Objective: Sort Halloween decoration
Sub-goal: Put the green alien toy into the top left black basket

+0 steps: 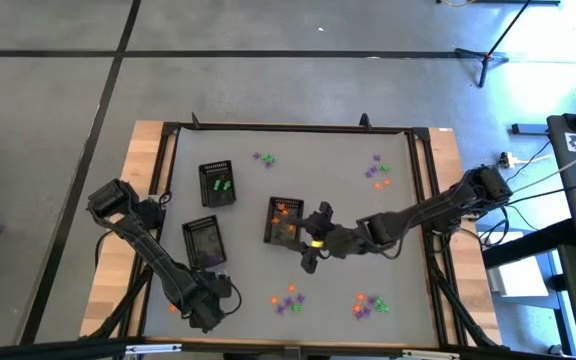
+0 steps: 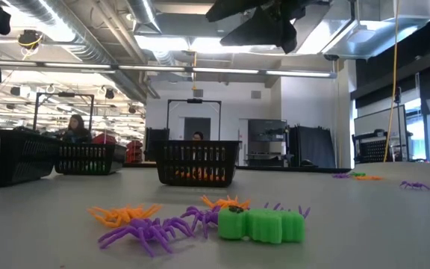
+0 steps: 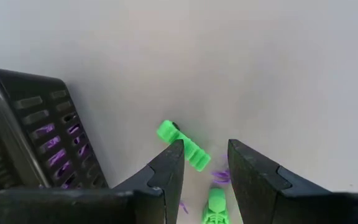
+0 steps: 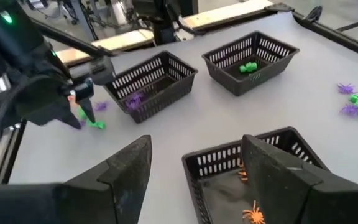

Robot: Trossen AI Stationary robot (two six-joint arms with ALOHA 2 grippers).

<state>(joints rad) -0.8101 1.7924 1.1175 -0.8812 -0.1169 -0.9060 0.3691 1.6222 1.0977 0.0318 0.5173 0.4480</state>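
Note:
The Halloween decoration is tiny spiders and blocks in orange, purple and green, lying in clusters on the grey table (image 1: pixel 288 298) (image 1: pixel 368 305) (image 1: pixel 376 172) (image 1: pixel 265 158). Three black trays stand on the table: one with green pieces (image 1: pixel 216 185), one with purple (image 1: pixel 204 240), one with orange (image 1: pixel 286 220). My left gripper (image 1: pixel 218 292) (image 3: pixel 205 158) is open, low over the table beside the purple tray (image 3: pixel 36 143). A green piece (image 3: pixel 182 146) lies just past its fingertips and another (image 3: pixel 215 208) between its fingers. My right gripper (image 1: pixel 313 240) (image 4: pixel 197 168) is open, above the orange tray's (image 4: pixel 253 180) near side.
A raised dark frame (image 1: pixel 168 135) with wooden edges borders the table. In the low view, orange (image 2: pixel 122 215) and purple spiders (image 2: pixel 144 232) and a green block (image 2: pixel 263 224) lie close to the near edge. People and shelving show in the room behind.

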